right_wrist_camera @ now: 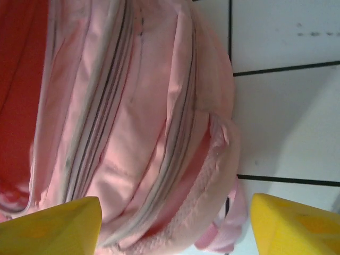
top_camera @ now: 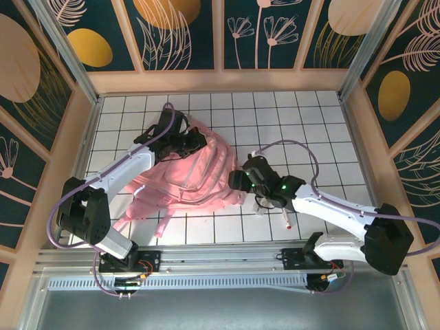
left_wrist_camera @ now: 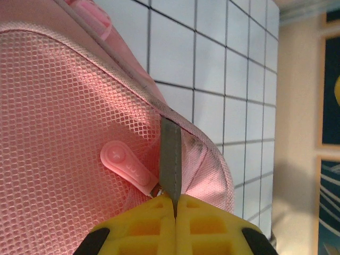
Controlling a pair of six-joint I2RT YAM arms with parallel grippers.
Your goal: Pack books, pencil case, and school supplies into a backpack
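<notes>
White gridded table (top_camera: 275,117), floral walls (top_camera: 179,34). Soft pink fabric backpack (top_camera: 196,175): left pincer (left_wrist_camera: 174,204) pinching its grey strip (left_wrist_camera: 170,154), right pincer (right_wrist_camera: 175,226) spread at edge.

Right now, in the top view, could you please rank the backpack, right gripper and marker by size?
1. backpack
2. right gripper, perhaps nearer the camera
3. marker, clearly smallest

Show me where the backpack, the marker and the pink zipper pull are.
backpack (top_camera: 199,175), top view, middle of its pink fabric.
marker (top_camera: 284,218), top view, its white barrel.
zipper pull (left_wrist_camera: 126,166), left wrist view, its pink tab.
</notes>
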